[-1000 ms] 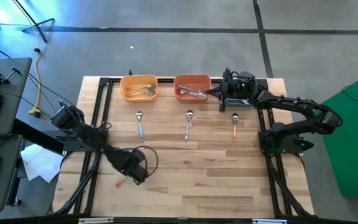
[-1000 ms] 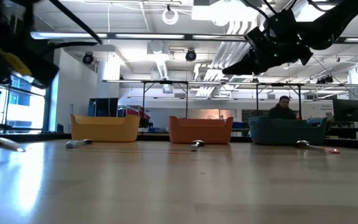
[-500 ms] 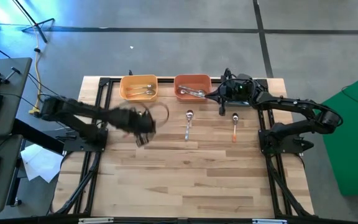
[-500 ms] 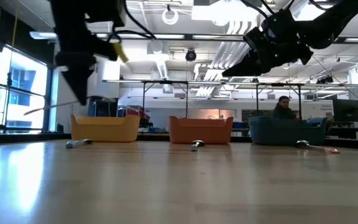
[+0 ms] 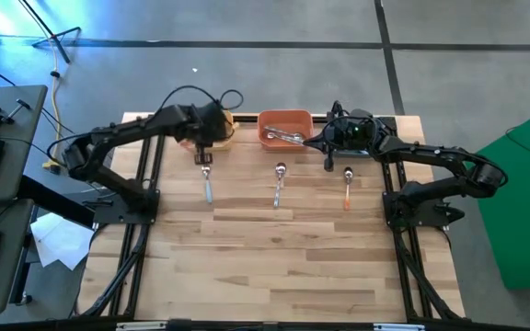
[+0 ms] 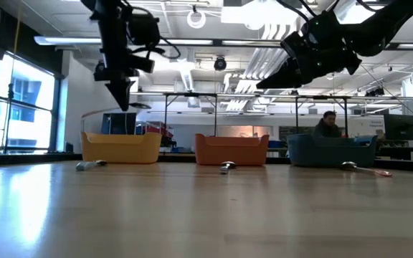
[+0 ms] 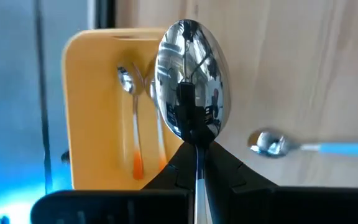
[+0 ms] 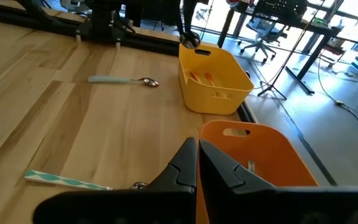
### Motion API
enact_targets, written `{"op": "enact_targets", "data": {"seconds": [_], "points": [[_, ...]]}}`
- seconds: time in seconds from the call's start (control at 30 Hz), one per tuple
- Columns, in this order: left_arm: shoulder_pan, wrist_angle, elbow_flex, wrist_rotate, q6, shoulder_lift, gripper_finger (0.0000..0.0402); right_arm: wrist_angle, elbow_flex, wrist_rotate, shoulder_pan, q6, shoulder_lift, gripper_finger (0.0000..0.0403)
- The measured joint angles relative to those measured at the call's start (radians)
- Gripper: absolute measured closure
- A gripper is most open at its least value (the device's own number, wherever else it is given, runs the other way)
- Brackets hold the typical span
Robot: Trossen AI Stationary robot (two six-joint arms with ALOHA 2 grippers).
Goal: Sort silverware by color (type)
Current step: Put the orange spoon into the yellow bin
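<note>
No readable text, labels or numbers anywhere.

Left end effector (image 5: 204, 147) with spoon (image 7: 191, 78), from near edge to yellow bin (image 5: 221, 134)

High view looks straight down; low view sits at tabletop level facing the bins. Both wrist views share the yellow bin (image 7: 98, 106), beyond their fingers.

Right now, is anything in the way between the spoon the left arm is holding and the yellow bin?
Nothing visible is. The left end effector holds the spoon above the yellow bin, near its rim. The bin is open-topped, with only a few spoons lying inside.
</note>
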Motion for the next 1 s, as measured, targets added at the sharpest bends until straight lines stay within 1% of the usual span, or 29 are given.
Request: {"op": "enact_targets", "data": {"seconds": [0.13, 0.23, 0.3, 0.4, 0.67, 0.8, 0.87, 0.9, 1.0], "points": [[0.082, 0.027, -0.001, 0.031, 0.193, 0.042, 0.0400, -0.005, 0.000, 0.000, 0.000, 0.000, 0.000, 0.0403], [0.125, 0.079, -0.002, 0.040, 0.277, 0.071, 0.0400, -0.006, 0.000, 0.000, 0.000, 0.000, 0.000, 0.0403], [0.153, 0.119, -0.001, 0.079, 0.327, 0.089, 0.0400, -0.006, 0.000, 0.000, 0.000, 0.003, 0.000, 0.0403], [0.192, 0.175, -0.001, 0.113, 0.382, 0.123, 0.0400, -0.008, 0.000, 0.000, 0.001, 0.007, 0.000, 0.0403], [0.278, 0.255, -0.001, 0.120, 0.472, 0.229, 0.0400, -0.012, 0.000, 0.000, 0.015, 0.005, 0.000, 0.0403], [0.290, 0.256, -0.001, 0.109, 0.513, 0.276, 0.0399, -0.011, 0.000, -0.001, 0.020, -0.005, 0.000, 0.0403], [0.289, 0.271, -0.002, 0.091, 0.520, 0.294, 0.0393, -0.010, 0.000, -0.001, 0.020, -0.008, 0.000, 0.0403], [0.286, 0.276, -0.002, 0.078, 0.521, 0.300, 0.0387, -0.010, 0.000, -0.001, 0.020, -0.008, 0.000, 0.0403], [0.272, 0.302, -0.002, -0.004, 0.515, 0.315, 0.0363, -0.009, 0.000, 0.000, 0.020, -0.011, 0.000, 0.0403]]}}
